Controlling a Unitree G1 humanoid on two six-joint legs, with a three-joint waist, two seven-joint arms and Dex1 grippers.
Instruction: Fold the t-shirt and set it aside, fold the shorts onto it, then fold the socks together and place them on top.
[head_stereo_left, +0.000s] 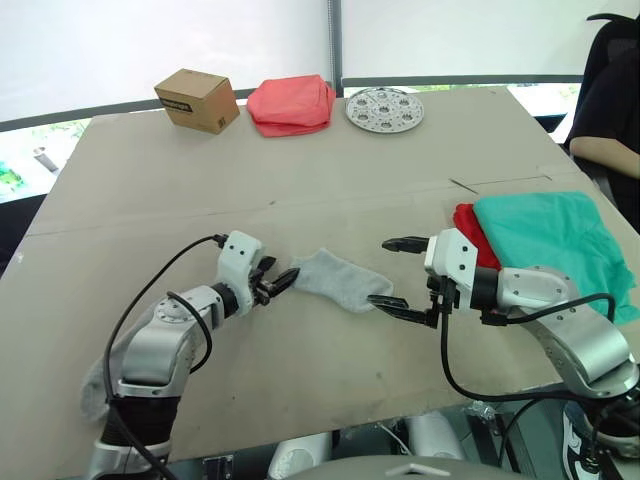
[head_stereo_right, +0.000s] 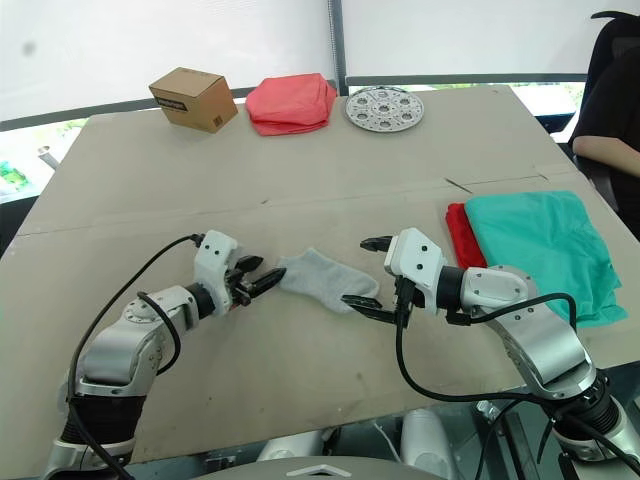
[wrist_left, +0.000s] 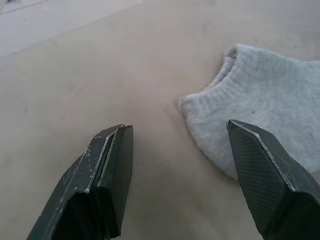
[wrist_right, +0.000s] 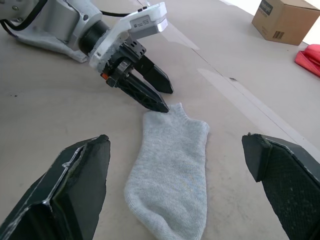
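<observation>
On the table (head_stereo_left: 300, 360), the left gripper (head_stereo_left: 283, 281) stands parted and empty at the cuff of a grey sock (head_stereo_left: 335, 279), while the right gripper (head_stereo_left: 398, 275), spread wide, brackets its toe end without gripping.

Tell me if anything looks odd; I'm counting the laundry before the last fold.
One thing: one grey sock lies flat between the open left gripper and right gripper. A second sock lies mostly hidden under the left arm. The shorts sit folded on the t-shirt.
</observation>
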